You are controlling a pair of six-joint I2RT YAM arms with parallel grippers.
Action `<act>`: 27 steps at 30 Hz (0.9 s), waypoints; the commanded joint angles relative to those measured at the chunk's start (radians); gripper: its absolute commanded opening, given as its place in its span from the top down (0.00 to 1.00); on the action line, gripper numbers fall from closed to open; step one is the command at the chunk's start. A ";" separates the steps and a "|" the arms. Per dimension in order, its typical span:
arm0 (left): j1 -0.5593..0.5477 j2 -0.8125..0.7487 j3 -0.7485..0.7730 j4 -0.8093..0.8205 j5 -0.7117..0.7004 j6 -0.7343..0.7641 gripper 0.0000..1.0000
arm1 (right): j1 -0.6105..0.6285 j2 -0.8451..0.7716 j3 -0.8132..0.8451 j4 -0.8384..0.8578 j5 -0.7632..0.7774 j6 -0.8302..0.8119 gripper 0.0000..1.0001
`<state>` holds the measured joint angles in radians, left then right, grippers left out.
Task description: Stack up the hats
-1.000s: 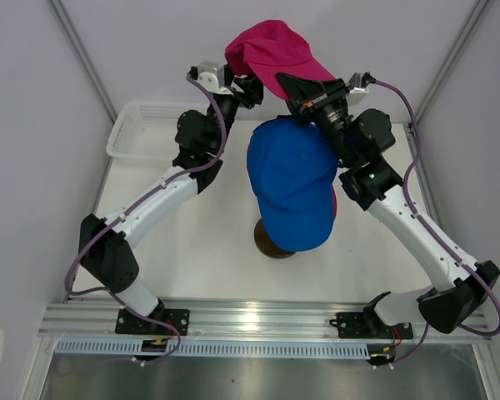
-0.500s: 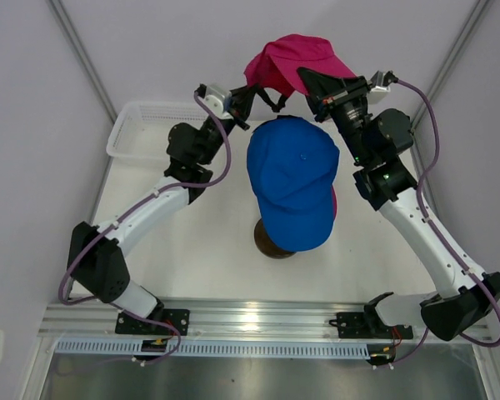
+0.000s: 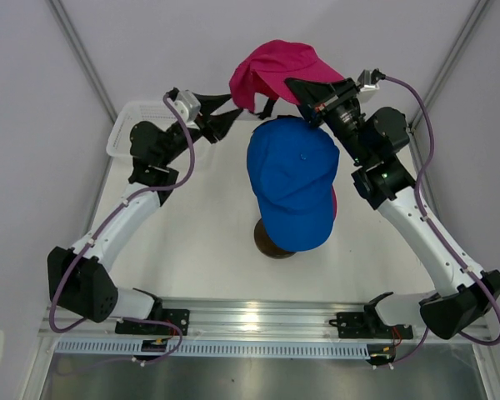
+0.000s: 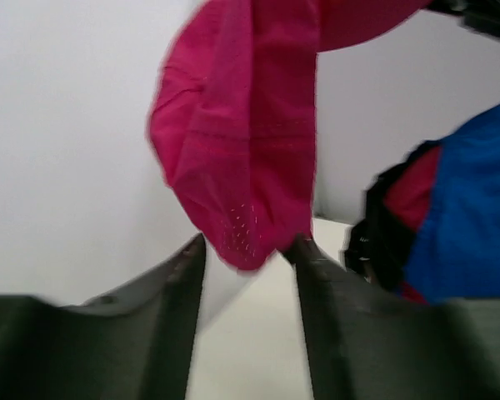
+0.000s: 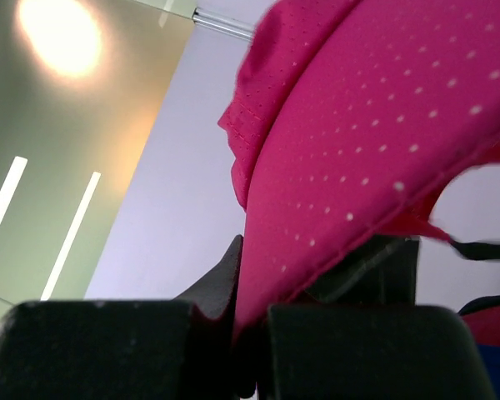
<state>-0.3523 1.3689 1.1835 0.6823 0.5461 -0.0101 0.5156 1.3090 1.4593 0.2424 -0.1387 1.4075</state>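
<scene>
White tabletop [image 3: 208, 225] between pale walls is what we see from above, with a royal blue cloth baseball cap [image 3: 293, 183] sitting on a stand with a dark round base [image 3: 271, 246].

Our right gripper [image 3: 296, 86] is pinched tight on a magenta pink cloth cap [image 3: 275, 67]. The wrist view shows its dotted mesh fabric squeezed between the two dark fingers. This cap hangs in the air just beyond the far edge of the blue cap. It is crumpled and folded, and a dark strap dangles from it toward the blue cap.

Our left gripper [image 4: 248, 246] has its jaws partly apart. The lowest fold of the pink cap hangs between its fingertips, and we cannot tell whether the cloth touches them.

A sliver of magenta shows under the right side of the blue cap, so we take it that another pink cap lies beneath it.

Our left arm bends wide to the left of the blue cap, its wrist over a white mesh plastic basket [image 3: 137, 112]. Our right arm climbs along the right side of the blue cap, its wrist turned inward.
</scene>
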 commanded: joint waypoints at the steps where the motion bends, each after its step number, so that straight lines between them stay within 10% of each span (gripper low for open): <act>1: 0.022 -0.004 0.079 -0.104 0.242 -0.054 0.44 | -0.002 0.013 0.067 0.058 -0.062 -0.044 1.00; 6: 0.053 0.009 0.064 -0.032 0.210 -0.117 0.01 | 0.053 0.016 0.127 -0.017 -0.096 -0.112 1.00; 19: 0.294 -0.059 -0.157 0.243 0.002 -0.530 0.01 | 0.303 -0.238 -0.046 -0.239 0.189 -0.347 1.00; 27: 0.309 -0.135 -0.200 0.207 0.002 -0.511 0.00 | 0.452 -0.344 -0.155 -0.311 0.339 -0.357 1.00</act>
<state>-0.0460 1.2919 0.9909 0.8288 0.5560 -0.4942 0.9379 0.9966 1.3323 -0.0460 0.0872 1.0714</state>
